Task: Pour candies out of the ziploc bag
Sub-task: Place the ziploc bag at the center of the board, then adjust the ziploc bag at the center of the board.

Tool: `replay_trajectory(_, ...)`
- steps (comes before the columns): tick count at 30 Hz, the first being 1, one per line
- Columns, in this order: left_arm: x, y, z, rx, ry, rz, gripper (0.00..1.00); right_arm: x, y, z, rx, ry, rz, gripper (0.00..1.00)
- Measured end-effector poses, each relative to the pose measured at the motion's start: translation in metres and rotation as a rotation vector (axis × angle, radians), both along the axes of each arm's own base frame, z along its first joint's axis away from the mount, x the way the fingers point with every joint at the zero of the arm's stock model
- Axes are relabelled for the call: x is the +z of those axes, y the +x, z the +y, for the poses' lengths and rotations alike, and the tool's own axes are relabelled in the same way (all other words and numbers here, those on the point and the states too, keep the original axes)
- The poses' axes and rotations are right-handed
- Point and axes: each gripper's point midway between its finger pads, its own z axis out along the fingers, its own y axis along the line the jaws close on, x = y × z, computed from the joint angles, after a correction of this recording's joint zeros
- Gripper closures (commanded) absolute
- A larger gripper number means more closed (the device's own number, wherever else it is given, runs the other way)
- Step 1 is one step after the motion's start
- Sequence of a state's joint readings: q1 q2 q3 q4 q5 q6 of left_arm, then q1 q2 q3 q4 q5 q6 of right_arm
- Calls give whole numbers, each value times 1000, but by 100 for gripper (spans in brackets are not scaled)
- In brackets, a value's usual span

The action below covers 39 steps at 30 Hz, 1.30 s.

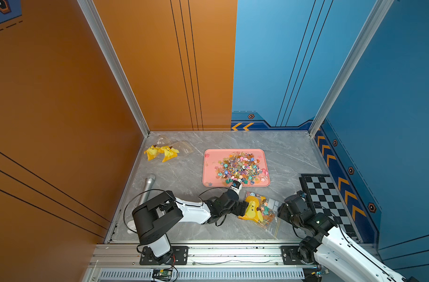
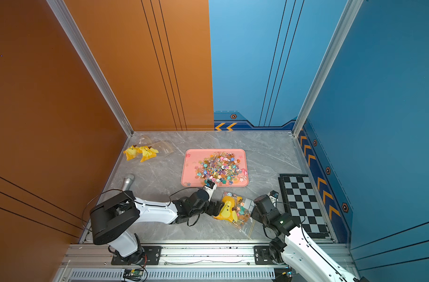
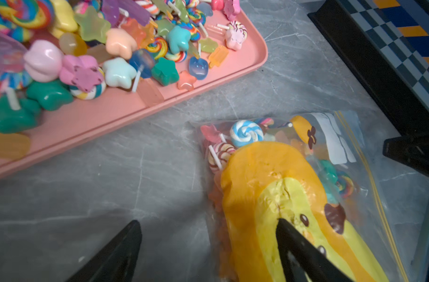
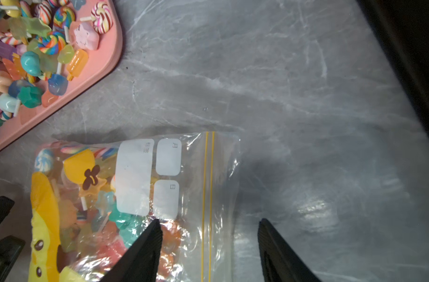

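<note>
The ziploc bag [image 1: 266,214] lies flat on the grey table in front of the pink tray [image 1: 208,156], holding candies [image 4: 125,219] and a yellow-orange soft figure with a face [image 3: 262,175]. A large heap of multicoloured candies [image 1: 240,167] fills the tray. My left gripper [image 3: 208,222] is open at the bag's closed end, one finger on the yellow figure, the other over bare table. My right gripper [image 4: 209,220] is open astride the bag's yellow zip line [image 4: 208,171], one finger over the candies, the other over the table.
A black-framed chessboard [image 1: 330,195] lies close to the right arm. A silver microphone [image 1: 148,184] lies at the left. Two flat bags with yellow figures [image 1: 164,151] sit at the back left corner. The left wrist camera [image 1: 235,185] hangs over the tray's front rim.
</note>
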<state>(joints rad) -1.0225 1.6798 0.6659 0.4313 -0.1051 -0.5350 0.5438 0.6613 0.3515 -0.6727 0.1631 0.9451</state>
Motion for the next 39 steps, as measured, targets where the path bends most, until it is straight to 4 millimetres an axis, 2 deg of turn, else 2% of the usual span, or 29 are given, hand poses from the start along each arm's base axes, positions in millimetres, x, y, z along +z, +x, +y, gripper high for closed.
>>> replay_trajectory(7, 3, -1, -11, -11, -50, 25, 28, -5, 6, 13, 22, 34, 14, 50)
replay_trajectory(14, -2, -2, -12, 2, -64, 56, 48, -5, 11, 23, 43, 59, 6, 56)
replay_trajectory(17, -5, -4, -13, -1, -65, 68, 47, -5, 12, 23, 44, 62, 0, 52)
replay_trajectory(20, -4, -4, -13, -4, -67, 70, 40, -1, 13, 23, 37, 72, -18, 42)
replay_trajectory(22, -3, -5, -14, -8, -68, 66, 38, 0, 15, 19, 20, 73, -25, 39)
replay_trajectory(28, 9, -5, -17, -16, -96, 53, 36, -9, 13, 2, -49, 50, 10, 37)
replay_trajectory(35, 4, -23, -28, -79, -97, 80, 35, -13, 10, -1, -55, 41, 28, 37)
replay_trajectory(39, -3, -26, -36, -99, -92, 104, 37, -20, 8, -1, -51, 35, 46, 37)
